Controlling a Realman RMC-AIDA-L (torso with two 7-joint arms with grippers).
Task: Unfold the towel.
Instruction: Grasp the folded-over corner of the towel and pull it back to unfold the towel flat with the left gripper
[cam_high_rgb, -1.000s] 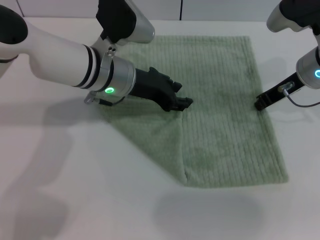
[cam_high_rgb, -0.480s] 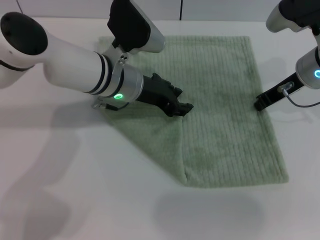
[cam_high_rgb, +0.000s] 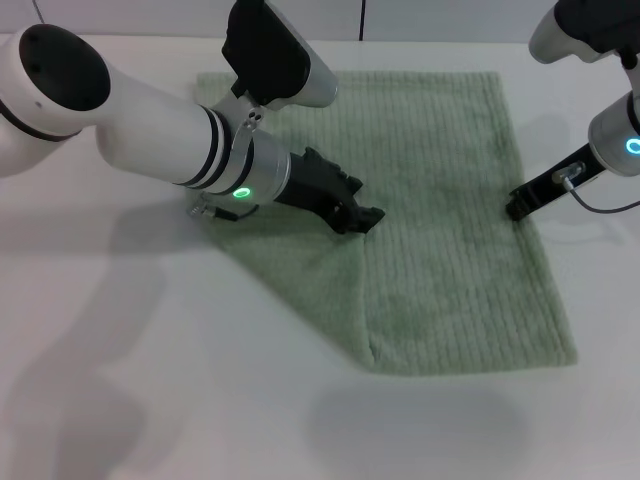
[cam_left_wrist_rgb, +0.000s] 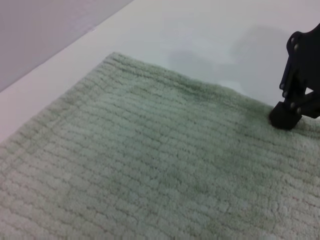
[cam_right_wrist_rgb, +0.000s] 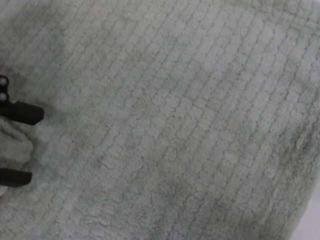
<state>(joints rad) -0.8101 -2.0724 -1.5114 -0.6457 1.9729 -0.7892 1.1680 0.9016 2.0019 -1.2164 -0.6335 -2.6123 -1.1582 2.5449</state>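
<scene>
1. One towel (cam_high_rgb: 440, 230) on the white table (cam_high_rgb: 150, 400), pale green and ribbed, and its near edge runs flat along the right side while the near-left part angles away in a diagonal fold.
2. That makes one folded-over flap (cam_high_rgb: 300, 265), a triangle lying on top of the towel's left half, its point near the middle of the near edge.
3. Two grippers in play. The left gripper (cam_high_rgb: 368, 217) is down at the flap's upper edge, mid-towel, fingers apart with a ridge of cloth between them, as the right wrist view shows (cam_right_wrist_rgb: 12, 145).
4. The right gripper (cam_high_rgb: 517, 210) sits at the towel's right edge, tip touching the cloth; its fingers are together.
</scene>
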